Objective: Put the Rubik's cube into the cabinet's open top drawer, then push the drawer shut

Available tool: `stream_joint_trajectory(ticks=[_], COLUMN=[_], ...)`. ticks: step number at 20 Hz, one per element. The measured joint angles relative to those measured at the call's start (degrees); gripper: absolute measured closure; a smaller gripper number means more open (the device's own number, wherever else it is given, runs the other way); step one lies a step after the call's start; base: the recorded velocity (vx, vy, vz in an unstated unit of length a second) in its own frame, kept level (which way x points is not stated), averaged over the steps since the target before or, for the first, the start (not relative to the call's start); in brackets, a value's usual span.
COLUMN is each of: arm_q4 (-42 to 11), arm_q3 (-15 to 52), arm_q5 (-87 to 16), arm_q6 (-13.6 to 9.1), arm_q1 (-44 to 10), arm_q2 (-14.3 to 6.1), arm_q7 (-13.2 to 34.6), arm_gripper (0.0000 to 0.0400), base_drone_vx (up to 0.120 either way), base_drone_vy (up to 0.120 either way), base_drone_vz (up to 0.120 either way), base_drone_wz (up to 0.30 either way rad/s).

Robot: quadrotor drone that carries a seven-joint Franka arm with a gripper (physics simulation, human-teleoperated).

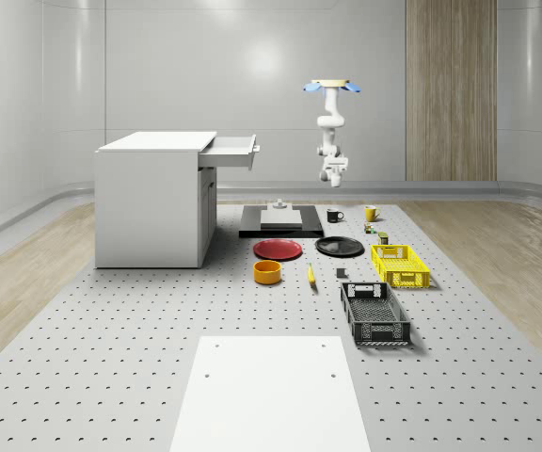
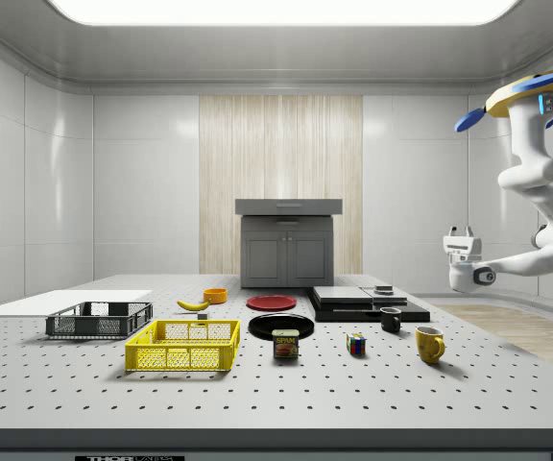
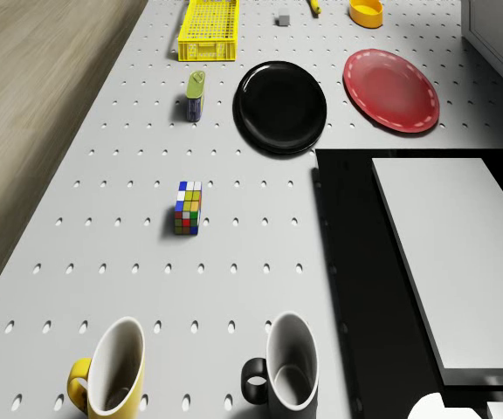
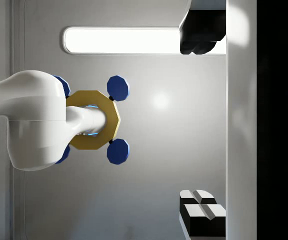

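High above the far end of the bench [image 1: 111, 377], the white two-finger hand [image 2: 461, 252] hangs empty, its fingers parted. The blue-rotored drone [image 1: 328, 87] hovers above it. Below, the multicoloured Rubik's cube [image 3: 188, 208] sits near the yellow mug [image 3: 112, 371] and black mug [image 3: 284, 367]. A good approach would be straight down over the cube, clear of both mugs. The white cabinet's open top drawer [image 1: 231, 151] waits well apart.

Multicoloured Rubik's cube [image 3: 188, 209], red plate [image 3: 391, 90], black plate [image 3: 280, 107], yellow crate [image 3: 209, 30].
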Motion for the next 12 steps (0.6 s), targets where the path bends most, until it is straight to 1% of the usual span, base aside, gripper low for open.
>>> stream_joint_trajectory(ticks=[5, 12], arm_q4=[1.65, 2.17], arm_q3=[0.03, 0.07], arm_q5=[0.02, 0.03], arm_q6=[-0.83, -0.95], arm_q1=[-0.05, -0.11], arm_q2=[0.6, 0.7], arm_q7=[-0.02, -0.05], arm_gripper=[0.0, 0.0], base_drone_vx=[0.12, 0.12], base_drone_vy=[0.12, 0.12], base_drone_vz=[0.0, 0.0], base_drone_wz=[0.0, 0.0])
